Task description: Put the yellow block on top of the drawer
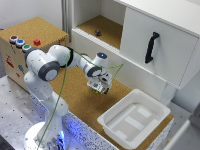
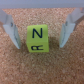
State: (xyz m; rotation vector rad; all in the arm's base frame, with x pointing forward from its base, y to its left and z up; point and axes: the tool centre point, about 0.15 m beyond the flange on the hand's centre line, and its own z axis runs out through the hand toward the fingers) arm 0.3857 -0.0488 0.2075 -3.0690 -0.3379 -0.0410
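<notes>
The yellow block (image 2: 38, 39) is a small cube with dark letters on its faces, lying on the cork surface. In the wrist view it sits between my two fingers (image 2: 13, 31) with a gap on each side. My gripper (image 1: 98, 88) is open, lowered over the cork table in the middle of the exterior view; there the hand mostly hides the block. The drawer (image 1: 37, 26), a light wooden box with a cork top carrying blue, green and red buttons, stands at the exterior view's left, well apart from the gripper.
A white cabinet with a black handle (image 1: 151, 47) stands at the back right, with an open shelf holding a small dark purplish object (image 1: 98, 33). A white plastic tray (image 1: 114, 125) lies at the front right. A green cable runs along the arm.
</notes>
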